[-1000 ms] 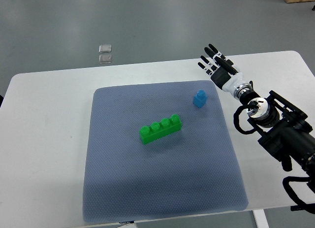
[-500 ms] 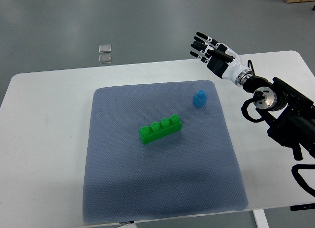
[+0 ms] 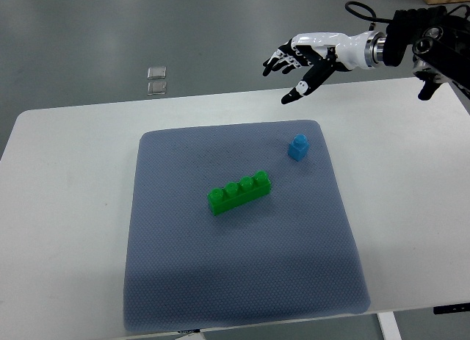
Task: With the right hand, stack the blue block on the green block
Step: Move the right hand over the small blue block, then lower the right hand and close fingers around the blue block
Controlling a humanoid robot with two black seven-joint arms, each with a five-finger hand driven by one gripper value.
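Nothing stacked yet. Blue block (image 3: 297, 147) sits alone on the mat (image 3: 242, 281), upright, toward the far right part of it. Green block (image 3: 239, 192) lies near the mat's middle, studs up, slanted, its top bare. The two are apart, blue beyond and right of green. Whole job remains: reach, grasp blue, carry, set it on green's studs.

My right hand (image 3: 305, 57) is up in the air over the far part of the counter (image 3: 66, 208), above and beyond the blue block, not touching it or anything else. Fingers (image 3: 277, 59) close together and partly curled, thumb pointing down toward the mat. Holding nothing.

My judgement: I'm at the approach, hand open and ready, with a drop toward blue needed before any grip. Left hand not visible.

Two small clear squares (image 3: 156, 79) on the floor beyond the counter; irrelevant.
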